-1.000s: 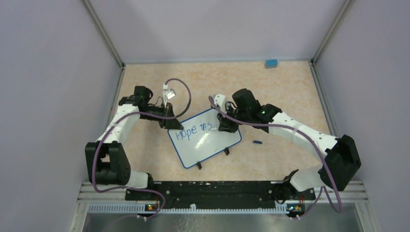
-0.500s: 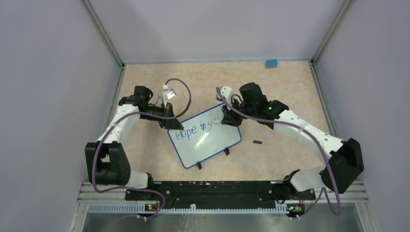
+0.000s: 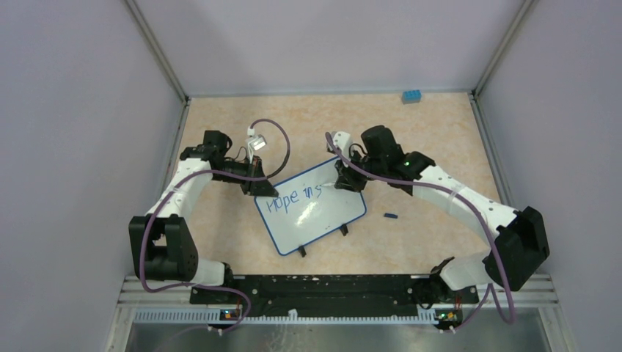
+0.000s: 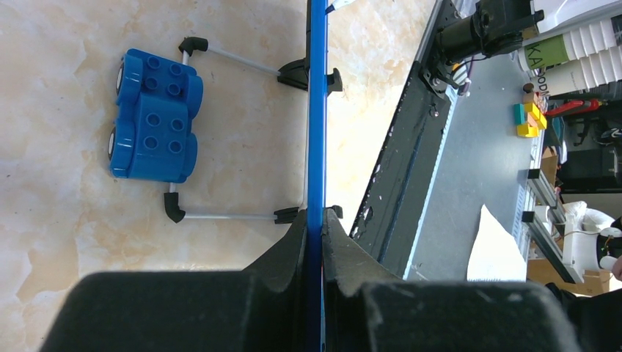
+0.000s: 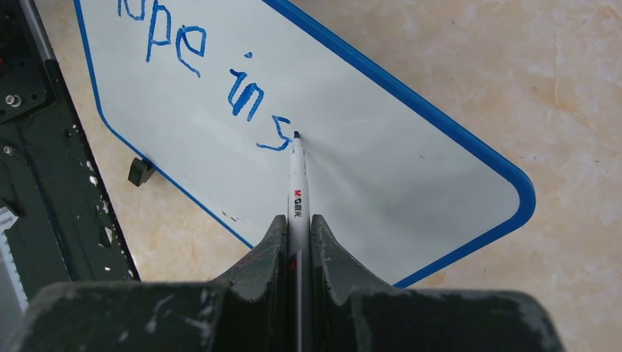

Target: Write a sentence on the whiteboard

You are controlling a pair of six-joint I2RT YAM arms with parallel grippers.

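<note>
From my station I see the whiteboard (image 3: 312,209) standing tilted on its black clip feet near the middle of the table (image 3: 425,147), with its long side running from 8 to 2 o'clock in the top view. My left gripper (image 3: 260,183) is clamped on the board's corner at 10 o'clock; in the left wrist view both fingers (image 4: 293,235) press on the thin blue rim, seen edge-on. My right gripper (image 3: 348,180), at the board's 1 o'clock side, is closed tight on a white marker (image 5: 297,183). The marker's dark tip sits on the glossy surface at the top of the last letter. The sentence (image 5: 213,81) so far reads "Hope in s" in blue. A small dark piece (image 3: 391,215) lies on the table at 3 o'clock of the board. A blue brick (image 3: 411,96) sits at the far edge at 1 o'clock, and a blue studded block (image 4: 152,116) lies behind the board.
</note>
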